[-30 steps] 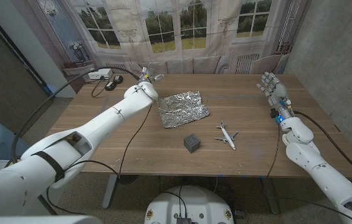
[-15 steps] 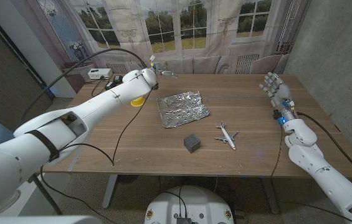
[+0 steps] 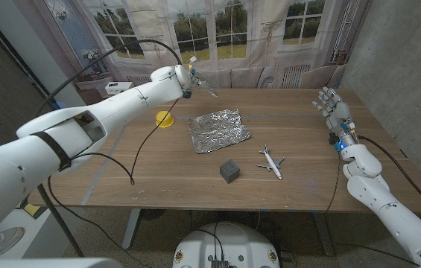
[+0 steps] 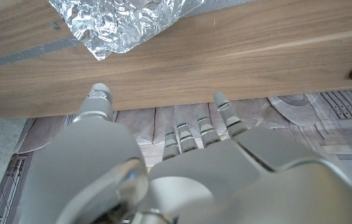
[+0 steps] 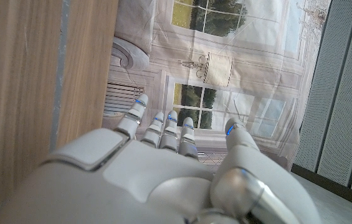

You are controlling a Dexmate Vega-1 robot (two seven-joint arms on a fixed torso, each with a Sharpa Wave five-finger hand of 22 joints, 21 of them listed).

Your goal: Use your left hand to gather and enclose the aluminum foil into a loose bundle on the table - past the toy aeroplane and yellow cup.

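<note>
The foil (image 3: 218, 129) lies flat mid-desk (image 3: 292, 112), beyond the plane (image 3: 271, 161) and beside the cup (image 3: 165, 119); light and easily creased, it is best raked inward from its edges by the left hand (image 3: 192, 82), whose fingers (image 4: 224, 112) are spread, holding nothing

Both robot hands (image 3: 197, 84) (image 3: 331, 104) open, raised.

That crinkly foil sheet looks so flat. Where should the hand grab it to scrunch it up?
Probably at the aluminum foil's far edge, coming from the left hand side above it. The sheet lies nearly flat, but its crumpled rim gives fingers something to hook and rake inward.
</note>
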